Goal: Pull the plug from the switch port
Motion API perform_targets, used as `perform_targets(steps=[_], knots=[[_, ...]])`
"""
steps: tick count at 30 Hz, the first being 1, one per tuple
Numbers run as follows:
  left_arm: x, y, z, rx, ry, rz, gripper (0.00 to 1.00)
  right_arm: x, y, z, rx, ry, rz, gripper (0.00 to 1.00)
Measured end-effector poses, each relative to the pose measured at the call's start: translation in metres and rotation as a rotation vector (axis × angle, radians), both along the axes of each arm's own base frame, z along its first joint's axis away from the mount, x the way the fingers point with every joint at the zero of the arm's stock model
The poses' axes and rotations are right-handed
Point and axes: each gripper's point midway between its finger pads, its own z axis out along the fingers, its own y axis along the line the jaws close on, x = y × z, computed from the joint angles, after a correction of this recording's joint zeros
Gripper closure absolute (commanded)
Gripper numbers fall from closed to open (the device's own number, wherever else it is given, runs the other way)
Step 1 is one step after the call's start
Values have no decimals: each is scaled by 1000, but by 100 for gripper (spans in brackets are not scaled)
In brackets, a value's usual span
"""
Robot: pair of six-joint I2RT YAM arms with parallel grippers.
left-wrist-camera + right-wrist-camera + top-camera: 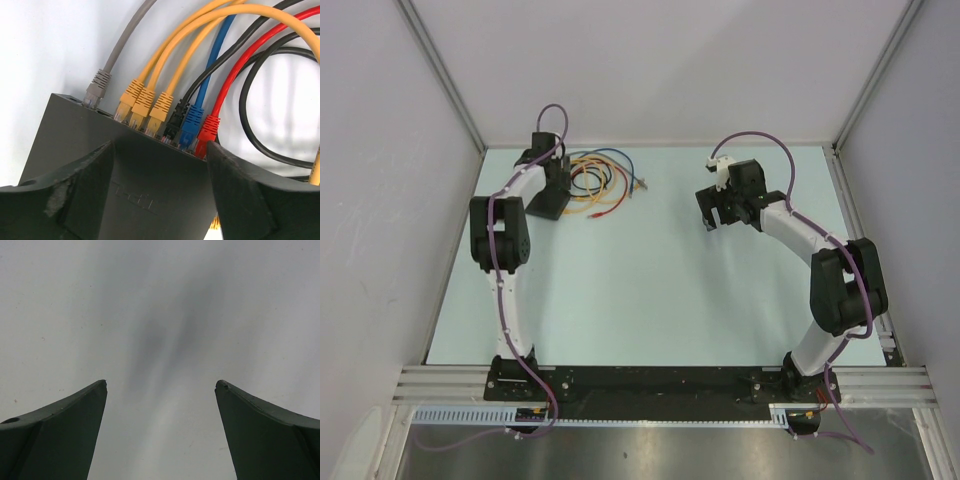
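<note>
My left jaws are sitting closest to the lens, released and spread wide, with one black finger framing each side of the left wrist view. Between them the flat top of the switch is showing. I cannot tell whether the fingers are touching it or just hovering over it.

Along the switch's far edge a row of plugs is sitting in the ports. A grey plug is standing off to the left, apart from the rest. Three yellow plugs are packed side by side, and a black plug, a blue plug and a red plug are crowding in just beside them. The red one is lying right against the tip of the right-hand finger. The cables are arching away and looping over one another beyond the plugs.

My right jaws are also hanging released, with a dark finger at each lower corner of the right wrist view. Only the pale surface and a soft shadow are lying between them.

From above, the switch is resting at the far left of the surface under the left arm. The coil of cables is spreading just to its right. The right arm is holding well apart, over the far right.
</note>
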Motion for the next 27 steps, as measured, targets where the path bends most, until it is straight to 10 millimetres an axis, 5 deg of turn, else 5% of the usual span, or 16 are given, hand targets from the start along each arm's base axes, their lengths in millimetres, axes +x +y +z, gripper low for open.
perform_targets(steps=[8, 27], knots=[[-19, -5, -1, -26, 22, -24, 28, 0, 0, -1, -2, 2, 1, 5], [-123, -45, 3, -155, 51, -167, 30, -1, 0, -6, -3, 12, 5, 5]])
